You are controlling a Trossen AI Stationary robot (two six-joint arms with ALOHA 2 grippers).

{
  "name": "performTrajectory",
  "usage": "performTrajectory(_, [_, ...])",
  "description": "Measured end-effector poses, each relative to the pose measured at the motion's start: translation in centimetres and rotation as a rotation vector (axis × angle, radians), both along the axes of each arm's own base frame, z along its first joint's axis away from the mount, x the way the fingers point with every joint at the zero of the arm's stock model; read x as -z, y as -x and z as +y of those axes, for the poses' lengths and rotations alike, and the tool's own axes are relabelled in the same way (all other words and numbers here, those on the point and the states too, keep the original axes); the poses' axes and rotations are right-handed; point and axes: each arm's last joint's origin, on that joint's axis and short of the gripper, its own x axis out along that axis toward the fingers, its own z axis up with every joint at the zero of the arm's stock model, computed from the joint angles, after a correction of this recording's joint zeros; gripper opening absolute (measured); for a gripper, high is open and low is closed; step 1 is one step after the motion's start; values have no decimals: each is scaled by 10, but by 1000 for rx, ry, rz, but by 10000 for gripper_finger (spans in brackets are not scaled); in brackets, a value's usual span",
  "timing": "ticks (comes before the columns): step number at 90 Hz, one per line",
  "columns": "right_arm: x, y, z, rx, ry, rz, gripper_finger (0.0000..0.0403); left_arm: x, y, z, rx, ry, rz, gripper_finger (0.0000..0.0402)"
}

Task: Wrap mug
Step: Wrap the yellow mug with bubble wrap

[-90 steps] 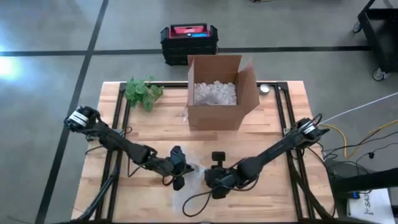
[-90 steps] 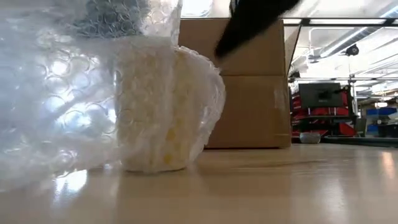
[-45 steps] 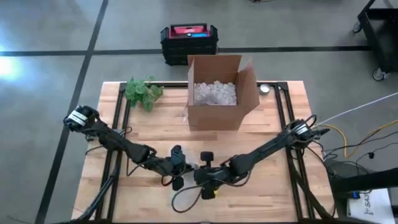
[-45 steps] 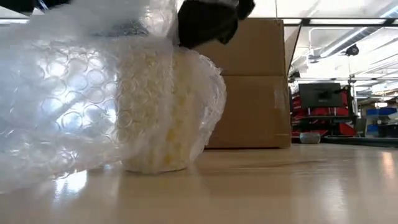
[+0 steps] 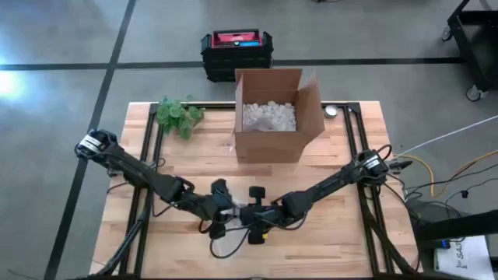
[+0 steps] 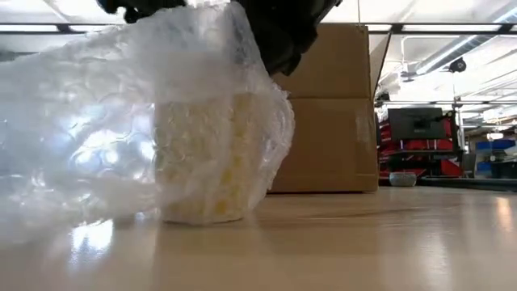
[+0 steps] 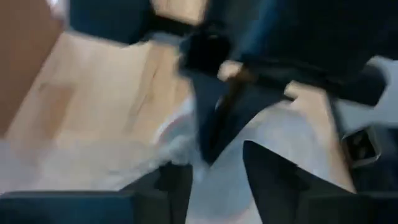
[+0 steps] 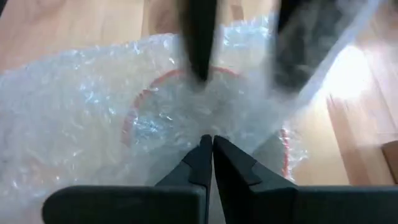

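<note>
A pale yellow mug [image 6: 206, 162] stands upright on the table near its front edge, under a sheet of clear bubble wrap [image 6: 81, 137]. Its reddish rim [image 8: 134, 106] shows through the wrap. My right gripper [image 5: 250, 225] is over the mug's mouth, shut on the wrap [image 8: 212, 144]. My left gripper [image 5: 220, 218] is close on the mug's left side, open, with wrap showing between its fingers [image 7: 217, 186]. In the low view both dark grippers are at the top, above the mug. My right gripper pinches a gather of the bubble wrap [image 8: 211, 124] between its two fingers, right above the mug's mouth, slanting down from the table's right. The wrap drapes over the mug's top and right side, and its left part [image 6: 48, 202] lies on the table. My left gripper has wrap between its open fingers, but I cannot tell whether they touch it.
An open cardboard box [image 5: 272, 117] with white packing peanuts stands at the table's far middle. A green plant [image 5: 179, 115] lies far left and a small round thing [image 5: 332, 111] far right. A black cable [image 5: 226, 249] loops by the front edge.
My right gripper has gone toward the table's left, up to my left gripper, pulling the bubble wrap with it. The wrap, which stood mostly at the mug's left, is now folded over the mug's top. The mug has stayed in place.
</note>
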Motion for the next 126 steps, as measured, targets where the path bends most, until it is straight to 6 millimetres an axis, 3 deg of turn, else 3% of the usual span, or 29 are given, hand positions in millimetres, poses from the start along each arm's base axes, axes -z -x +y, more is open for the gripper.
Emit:
performTrajectory(6, [0,0,0,-1,0,0,2,-10,14,-2,-28,-12,70,149])
performTrajectory(14, [0,0,0,-1,0,0,2,-6,36,-6,-49,-28,179,149])
performTrajectory(25, [0,0,0,-1,0,0,2,15,60,-16,-53,-17,238,139])
performTrajectory(37, [0,0,0,-5,2,0,2,51,71,-28,-28,30,217,115])
performTrajectory(45, [0,0,0,-7,4,-1,2,77,67,-32,6,94,129,94])
performTrajectory(53, [0,0,1,-8,4,-1,2,89,58,-32,35,139,-6,73])
performTrajectory(76, [0,0,1,-8,3,-2,2,60,33,-30,93,61,-270,24])
performTrajectory(93, [0,0,1,-10,2,0,2,53,17,-20,76,4,-294,15])
performTrajectory(113, [-3,1,0,-10,-2,-7,2,76,0,-11,51,-10,-230,13])
performTrajectory(126, [-22,4,-2,-18,14,31,2,83,-5,-14,46,-6,-235,10])
